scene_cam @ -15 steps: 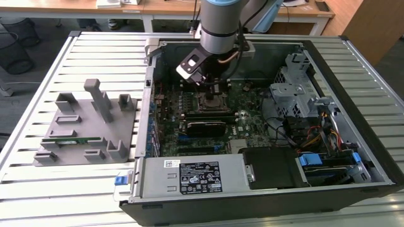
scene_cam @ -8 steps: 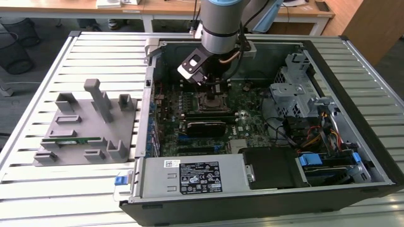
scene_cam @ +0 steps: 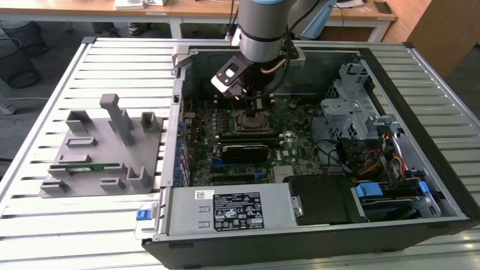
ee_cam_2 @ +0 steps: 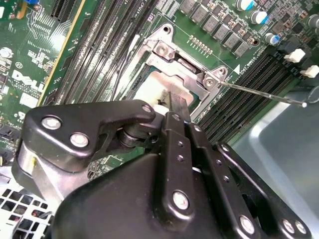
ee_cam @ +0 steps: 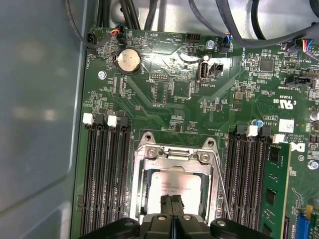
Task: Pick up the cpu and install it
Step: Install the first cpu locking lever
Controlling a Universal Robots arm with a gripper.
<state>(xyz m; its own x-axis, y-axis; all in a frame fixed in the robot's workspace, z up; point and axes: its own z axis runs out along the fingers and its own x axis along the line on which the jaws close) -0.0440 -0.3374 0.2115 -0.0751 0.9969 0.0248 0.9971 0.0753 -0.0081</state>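
Observation:
The cpu (ee_cam: 175,185), a flat square with a silvery-white top, lies inside the metal-framed socket (ee_cam: 172,149) on the green motherboard. In the second wrist view the cpu (ee_cam_2: 149,88) shows pale just beyond the fingertips (ee_cam_2: 175,103). My gripper (ee_cam: 172,203) is right over the cpu, its two black fingers pressed together with nothing between them and their tips at or just above the chip's top. In the exterior view the gripper (scene_cam: 251,102) hangs inside the open computer case, directly above the socket (scene_cam: 251,121).
Black memory slots (ee_cam: 104,174) flank the socket, and a thin wire lever (ee_cam_2: 264,94) sticks out from it. The case walls (scene_cam: 420,84), drive cage (scene_cam: 349,107) and power supply (scene_cam: 232,209) ring the board. A grey fixture (scene_cam: 98,152) holding a green stick stands at the exterior view's left.

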